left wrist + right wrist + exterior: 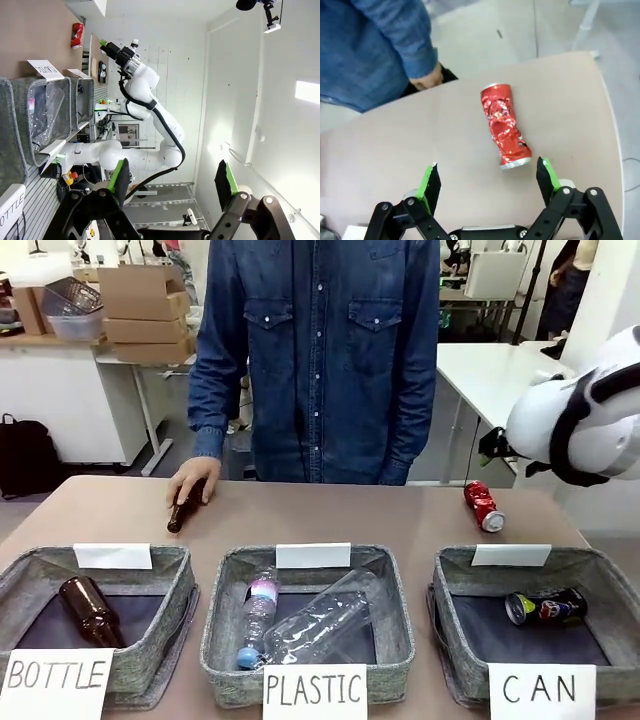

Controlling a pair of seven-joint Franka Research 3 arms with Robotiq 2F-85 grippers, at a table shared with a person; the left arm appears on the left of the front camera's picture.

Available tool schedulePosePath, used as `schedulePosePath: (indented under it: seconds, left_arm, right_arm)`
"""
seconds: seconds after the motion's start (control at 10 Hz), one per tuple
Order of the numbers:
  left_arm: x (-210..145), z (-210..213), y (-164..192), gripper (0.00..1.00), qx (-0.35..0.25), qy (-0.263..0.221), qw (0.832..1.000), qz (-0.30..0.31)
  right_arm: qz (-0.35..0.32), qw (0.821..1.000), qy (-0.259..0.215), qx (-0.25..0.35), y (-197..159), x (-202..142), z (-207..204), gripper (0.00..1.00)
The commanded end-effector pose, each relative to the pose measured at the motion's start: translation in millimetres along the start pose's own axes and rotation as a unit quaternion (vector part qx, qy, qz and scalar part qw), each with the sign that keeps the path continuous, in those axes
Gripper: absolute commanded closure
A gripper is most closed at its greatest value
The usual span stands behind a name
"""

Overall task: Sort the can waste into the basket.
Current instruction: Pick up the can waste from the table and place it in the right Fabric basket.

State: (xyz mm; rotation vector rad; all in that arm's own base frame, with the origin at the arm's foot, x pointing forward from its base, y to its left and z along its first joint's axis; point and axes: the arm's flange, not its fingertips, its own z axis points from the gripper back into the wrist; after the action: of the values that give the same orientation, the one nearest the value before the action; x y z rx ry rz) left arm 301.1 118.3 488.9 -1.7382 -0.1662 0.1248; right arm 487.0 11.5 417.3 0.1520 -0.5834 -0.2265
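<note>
Right wrist view: right hand [487,165] wide and empty, red can [505,125] just beyond on table [395,150].

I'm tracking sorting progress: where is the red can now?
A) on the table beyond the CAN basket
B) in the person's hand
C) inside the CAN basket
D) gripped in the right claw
A: the red can lies on its side on the table past the CAN basket, with the right claw open and not touching it.
</note>
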Motion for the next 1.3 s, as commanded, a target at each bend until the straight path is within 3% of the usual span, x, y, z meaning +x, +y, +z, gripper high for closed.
schedulePosePath:
  seconds: [0.0,0.2,0.3,0.7,0.9,1.2]
  left_arm:
    - [-2,0,-4,0.10,-0.006,0.002,1.000,-0.003]
    - [-2,0,-4,0.10,-0.006,0.002,1.000,-0.003]
    - [-2,0,-4,0.10,-0.006,0.002,1.000,-0.003]
    - [-2,0,-4,0.10,-0.006,0.002,1.000,-0.003]
    - [-2,0,-4,0.10,-0.006,0.002,1.000,-0.003]
    - [-2,0,-4,0.10,-0.006,0.002,1.000,-0.003]
  right_arm:
    - [0.087,0.995,0.053,0.021,-18,9,-34,0.00]
    - [0.128,0.988,0.080,0.012,-19,21,-57,0.00]
    - [0.130,0.988,0.085,-0.012,-20,23,-67,0.00]
    - [0.132,0.984,0.123,0.002,-21,20,-127,0.00]
    - [0.124,0.983,0.133,-0.019,-18,19,-148,0.00]
    - [0.122,0.985,0.124,-0.018,-16,19,-146,0.00]
